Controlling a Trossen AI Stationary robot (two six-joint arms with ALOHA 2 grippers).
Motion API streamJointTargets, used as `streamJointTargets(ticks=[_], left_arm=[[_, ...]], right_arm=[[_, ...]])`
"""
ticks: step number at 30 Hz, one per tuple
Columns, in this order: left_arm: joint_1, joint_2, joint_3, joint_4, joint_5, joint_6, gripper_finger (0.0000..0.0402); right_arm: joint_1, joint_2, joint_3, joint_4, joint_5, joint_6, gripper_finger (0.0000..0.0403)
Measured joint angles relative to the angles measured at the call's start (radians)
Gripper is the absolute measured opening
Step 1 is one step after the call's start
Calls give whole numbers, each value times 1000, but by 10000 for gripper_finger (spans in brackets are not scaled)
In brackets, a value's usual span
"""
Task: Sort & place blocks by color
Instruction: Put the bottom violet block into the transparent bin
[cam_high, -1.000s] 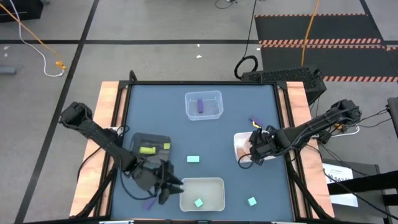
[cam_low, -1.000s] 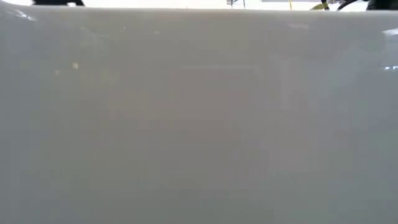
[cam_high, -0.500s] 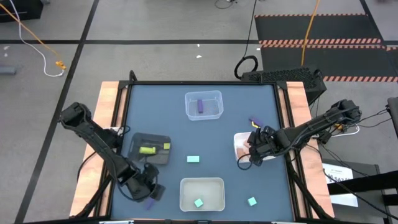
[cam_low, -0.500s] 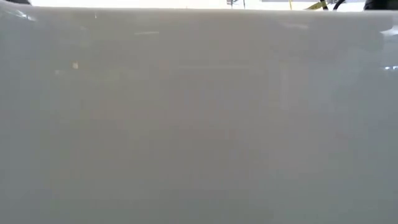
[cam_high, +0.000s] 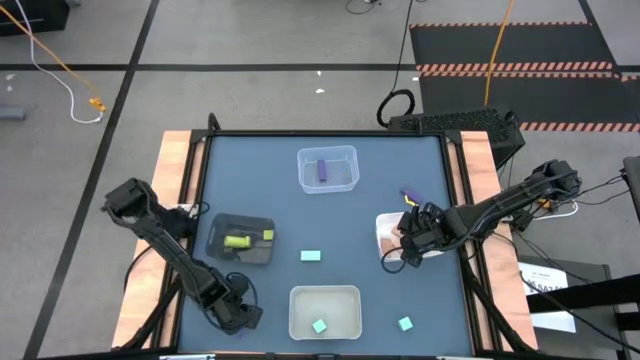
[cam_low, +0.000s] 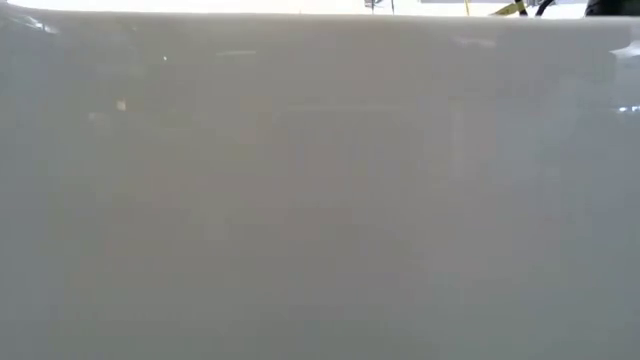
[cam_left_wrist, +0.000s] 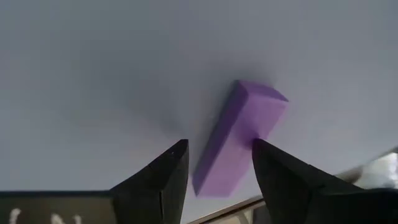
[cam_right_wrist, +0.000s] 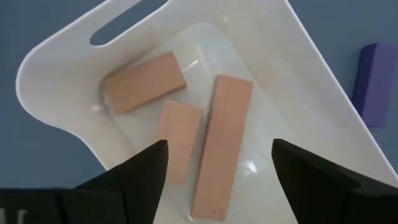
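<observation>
At the table's seven o'clock corner, the left gripper (cam_left_wrist: 214, 165) straddles a long purple bar block (cam_left_wrist: 238, 137), fingers apart beside it, seemingly poised to pinch. At three o'clock the right gripper (cam_right_wrist: 214, 180) hangs spread above the white plastic tray (cam_right_wrist: 298, 59), where three salmon bar blocks (cam_right_wrist: 221, 143) lie sorted.

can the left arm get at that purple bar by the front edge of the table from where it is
Probably yes. The left hand is already down over the purple bar, its fingers straddling the bar's near end on bare table, with nothing between them and the bar.
</observation>
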Motion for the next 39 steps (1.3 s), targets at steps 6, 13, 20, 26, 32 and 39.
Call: streamJointTargets(ticks=[6, 13, 20, 26, 32, 39], left_arm=[[4, 80, 45, 15, 0, 47, 177], [14, 101, 82, -44, 4, 49, 174], [19, 103, 97, -77, 6, 99, 69], [23, 81, 113, -95, -26, 113, 57], [41, -22, 145, -91, -248, 194, 68], [105, -118, 202, -96, -630, 516, 60]], right_arm=[[0, 0, 0, 11, 0, 0, 279], [0, 0, 0, 40, 1, -12, 279], [0, 0, 0, 48, 1, -25, 279], [0, 0, 0, 48, 1, -25, 279], [0, 0, 0, 48, 1, -25, 279], [0, 0, 0, 49, 4, -26, 279]])
